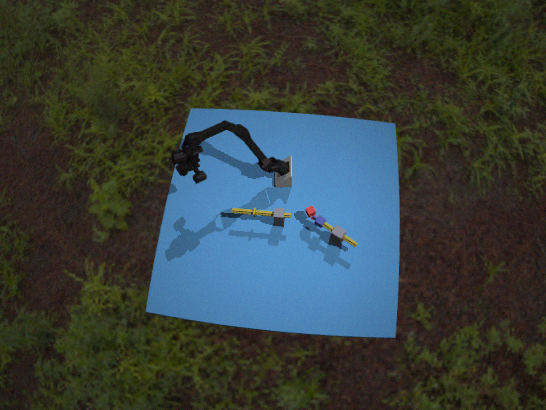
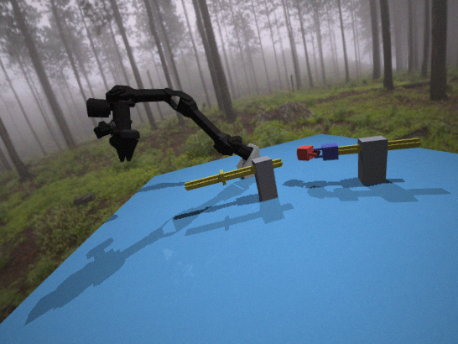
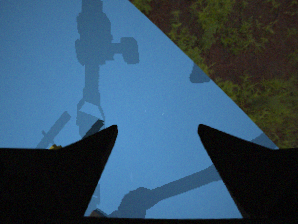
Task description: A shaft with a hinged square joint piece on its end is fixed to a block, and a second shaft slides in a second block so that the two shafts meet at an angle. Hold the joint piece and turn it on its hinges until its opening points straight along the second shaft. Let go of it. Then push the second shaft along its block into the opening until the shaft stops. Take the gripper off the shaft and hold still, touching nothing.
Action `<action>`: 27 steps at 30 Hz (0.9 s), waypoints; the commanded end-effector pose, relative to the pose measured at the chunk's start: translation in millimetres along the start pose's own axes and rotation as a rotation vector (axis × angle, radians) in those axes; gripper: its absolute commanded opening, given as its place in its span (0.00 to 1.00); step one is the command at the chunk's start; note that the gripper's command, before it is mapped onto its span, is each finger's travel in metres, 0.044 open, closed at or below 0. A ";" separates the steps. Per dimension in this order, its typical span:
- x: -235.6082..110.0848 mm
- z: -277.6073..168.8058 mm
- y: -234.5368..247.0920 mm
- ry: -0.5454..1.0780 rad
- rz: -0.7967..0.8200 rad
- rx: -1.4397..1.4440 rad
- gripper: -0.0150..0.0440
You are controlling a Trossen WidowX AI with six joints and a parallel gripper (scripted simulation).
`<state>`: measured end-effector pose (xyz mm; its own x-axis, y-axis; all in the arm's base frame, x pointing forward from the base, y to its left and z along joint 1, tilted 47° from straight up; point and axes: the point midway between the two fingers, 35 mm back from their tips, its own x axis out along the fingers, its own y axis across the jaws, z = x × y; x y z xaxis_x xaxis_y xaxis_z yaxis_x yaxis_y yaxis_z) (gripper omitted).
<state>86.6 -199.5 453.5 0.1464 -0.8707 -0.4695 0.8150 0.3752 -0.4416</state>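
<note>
My tool (image 2: pixel 124 156) hangs wide and empty above the table's (image 2: pixel 294 273) corner. The red joint (image 2: pixel 304 153) lies well apart, past the loose shaft (image 2: pixel 210 179), on the fixed shaft's tip.

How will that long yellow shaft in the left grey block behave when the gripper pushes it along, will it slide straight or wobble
The yellow shaft probably slides straight, since the grey block it passes through guides it. It looks thin and long, overhanging far on one side, so an off-axis push may bind it. The small collar gives the open gripper a likely push face.
</note>
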 end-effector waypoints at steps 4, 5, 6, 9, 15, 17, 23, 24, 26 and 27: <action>-12.0 -5.1 0.4 0.054 0.077 -0.235 1.00; -13.4 -5.9 0.4 0.059 0.086 -0.259 1.00; -14.2 -6.4 0.5 0.062 0.091 -0.274 1.00; -14.5 -6.5 0.5 0.063 0.093 -0.279 1.00; -12.0 -5.3 4.6 0.063 0.104 -0.278 1.00; -5.2 -1.9 17.2 0.065 0.138 -0.277 1.00; 23.4 7.4 99.2 0.112 0.315 -0.284 1.00; 26.7 6.6 115.0 0.128 0.341 -0.288 1.00; 31.1 3.2 146.4 0.161 0.387 -0.300 1.00; 32.3 0.8 161.8 0.178 0.407 -0.308 1.00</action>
<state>181.2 -182.3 401.9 0.2966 -0.6571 -0.6930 0.5505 0.7106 -0.4382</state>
